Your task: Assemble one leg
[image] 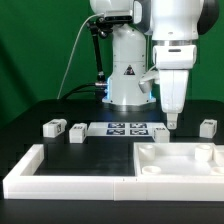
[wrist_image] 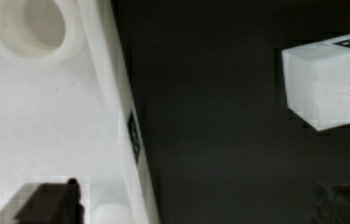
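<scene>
1. The gripper (image: 170, 122) (wrist_image: 198, 203) is held pointing down over the black table (image: 20, 138), just behind the far edge of the tabletop (image: 185, 166). Its jaws are spread wide and nothing is gripped between them.
2. Both dark fingers (wrist_image: 47, 202) are seen in the wrist view, one over the tabletop and the other over bare table.
3. A leg (wrist_image: 332, 85), a white block with a black-and-white tag, is seen in the wrist view. It lies on the table beside the tabletop with a strip of table between, well apart from both fingers.
4. In the exterior view a left pair of legs (image: 54, 127) lies at the exterior view's left of the marker board (image: 125, 128). A right leg (image: 207, 127) lies at the exterior view's right, near the gripper and untouched. Which one matches the wrist view cannot be told.
5. A round hole (wrist_image: 30, 25) is seen in a tabletop corner.
6. The L-shaped rail (image: 60, 172) lies at the front, just beside the tabletop.
</scene>
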### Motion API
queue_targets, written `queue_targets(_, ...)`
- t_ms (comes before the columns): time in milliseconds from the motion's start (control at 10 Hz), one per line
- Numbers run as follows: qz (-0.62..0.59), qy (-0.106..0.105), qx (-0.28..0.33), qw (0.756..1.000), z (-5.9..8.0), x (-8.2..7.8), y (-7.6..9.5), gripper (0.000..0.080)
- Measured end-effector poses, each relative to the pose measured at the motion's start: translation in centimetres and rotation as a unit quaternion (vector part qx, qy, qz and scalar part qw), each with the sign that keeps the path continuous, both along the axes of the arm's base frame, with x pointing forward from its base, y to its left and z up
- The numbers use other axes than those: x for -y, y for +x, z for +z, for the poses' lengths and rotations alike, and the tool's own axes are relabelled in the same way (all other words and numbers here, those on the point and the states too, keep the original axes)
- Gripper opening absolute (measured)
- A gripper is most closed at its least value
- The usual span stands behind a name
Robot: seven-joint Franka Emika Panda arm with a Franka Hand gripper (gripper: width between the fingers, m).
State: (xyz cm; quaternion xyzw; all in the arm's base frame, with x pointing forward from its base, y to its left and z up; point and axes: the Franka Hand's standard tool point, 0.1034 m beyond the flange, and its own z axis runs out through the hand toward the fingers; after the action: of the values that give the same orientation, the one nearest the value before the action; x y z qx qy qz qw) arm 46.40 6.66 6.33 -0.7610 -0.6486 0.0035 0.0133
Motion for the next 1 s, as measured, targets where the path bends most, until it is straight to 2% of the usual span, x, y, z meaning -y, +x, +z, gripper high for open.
queue_targets(300, -0.144, -0.002, -0.003, 0.99, -0.1, -0.1, -0.1, 0.0649)
queue_targets(400, -0.242, 0.004, -0.002, 0.97, -0.4, -0.1, -0.8, 0.0649)
queue_targets(500, -0.348, 0.007, -0.011, 0.937, -1.1, -0.2, -2.5, 0.0649)
queue_targets(600, -0.39, 0.004, -0.016, 0.921, -1.2, -0.8, -3.4, 0.0649)
queue_targets(800, -0.523, 0.004, -0.028, 0.852, -1.2, -2.3, -3.7, 0.0649)
queue_targets(1000, -0.587, 0.004, -0.032, 0.809, -1.2, -2.7, -3.8, 0.0649)
